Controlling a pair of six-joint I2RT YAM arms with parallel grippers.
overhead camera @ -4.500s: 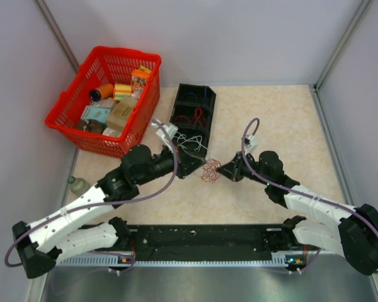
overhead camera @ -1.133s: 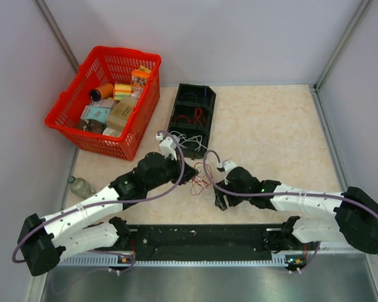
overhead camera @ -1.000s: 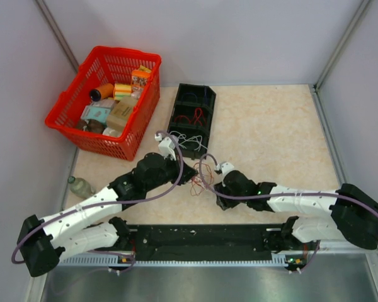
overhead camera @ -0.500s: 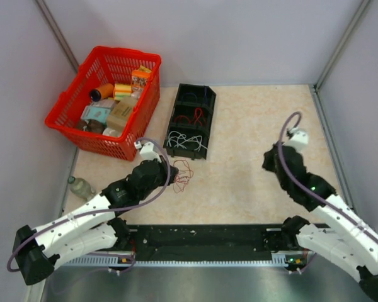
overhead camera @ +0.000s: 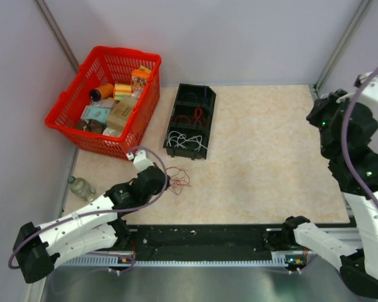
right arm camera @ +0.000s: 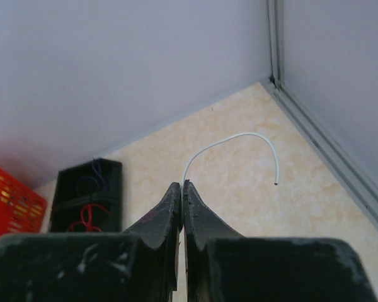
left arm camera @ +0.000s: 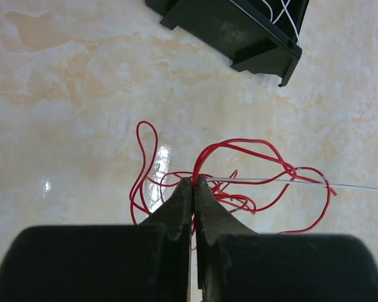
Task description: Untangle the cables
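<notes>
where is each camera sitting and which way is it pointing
Top external: above and behind the robot, looking down at the beige table; left arm and right arm show.
Left wrist: low, looking down; closed left gripper pinches the tangled red wire.
Right wrist: raised, facing the back wall; closed right gripper holds a thin white wire.
Shared: all three show the black compartment tray.

Top external: fixed, high, looks down on the whole table (overhead camera: 264, 151); black tray (overhead camera: 190, 121) sits upper centre. Left wrist: close, faces down, just near-edge side of the tray. Right wrist: raised, well right of the tray, looks obliquely toward it. All share the tray; top and left wrist also share the red cable (overhead camera: 178, 178).
</notes>
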